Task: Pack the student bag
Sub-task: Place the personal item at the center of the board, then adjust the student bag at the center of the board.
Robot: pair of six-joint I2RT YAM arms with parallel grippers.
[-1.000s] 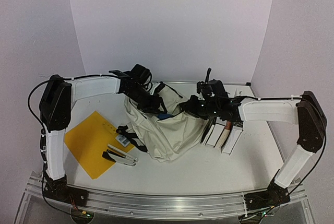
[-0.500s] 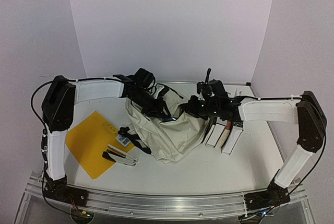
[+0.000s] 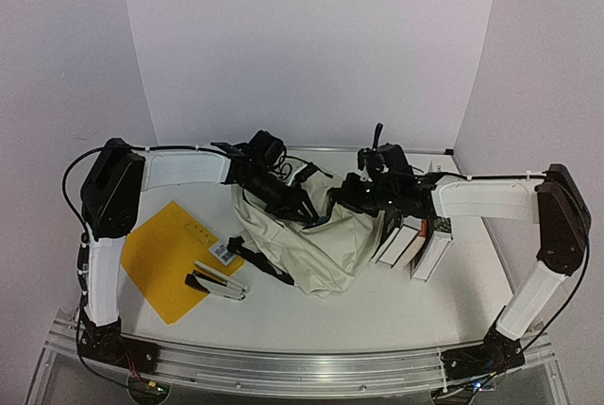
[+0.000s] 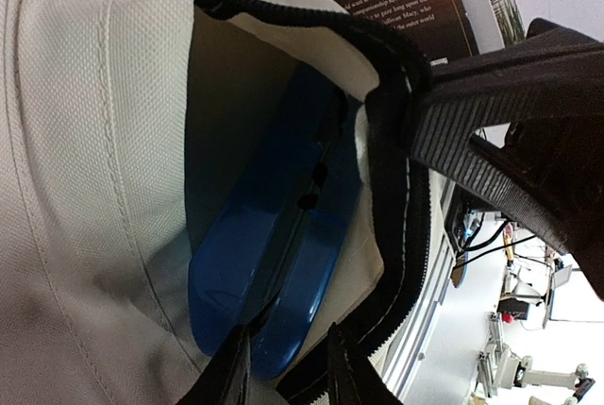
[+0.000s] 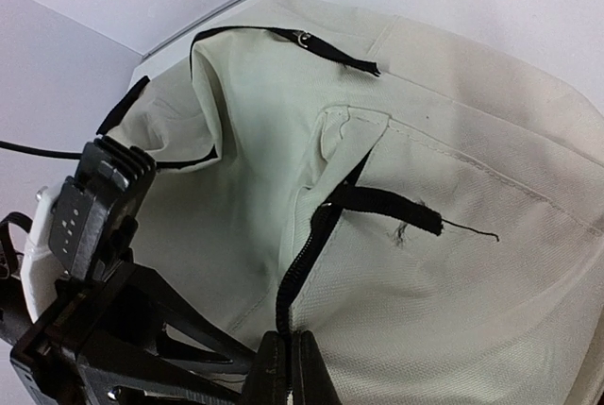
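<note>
- The large cream fabric student bag with black straps and black zipper trim (image 3: 326, 254) is lying slumped on the middle of the white surface (image 3: 387, 320). Its open mouth is being held at the far side, where both arms are reaching it.
- The black zipper edge (image 5: 300, 273) of that mouth is being pinched by the right claw (image 5: 288, 346). Its fingers are being pressed together on the trim, and no gap is showing in the right wrist view.
- The left claw (image 4: 290, 334) is being held at the mouth from the opposite side, with its fingers (image 4: 238, 367) narrowly apart.
- A flat blue plastic object (image 4: 283, 216) is being sheltered inside the bag against the shadowed inner wall, its near end lying between those fingers. Whether it is being gripped cannot be told.
- A row of upright books with pale page edges (image 3: 415, 243) is being propped just beside the bag's right side, below the right arm.
- A yellow rectangular sheet (image 3: 160, 254) is lying flat on the surface to the left of the bag, near it but apart.
- A small black and white object (image 3: 217, 282), too small to be identified, is lying across the sheet's near right corner.
- The bag's loose black straps (image 3: 250, 261) are trailing on the surface between the sheet and the bag.
</note>
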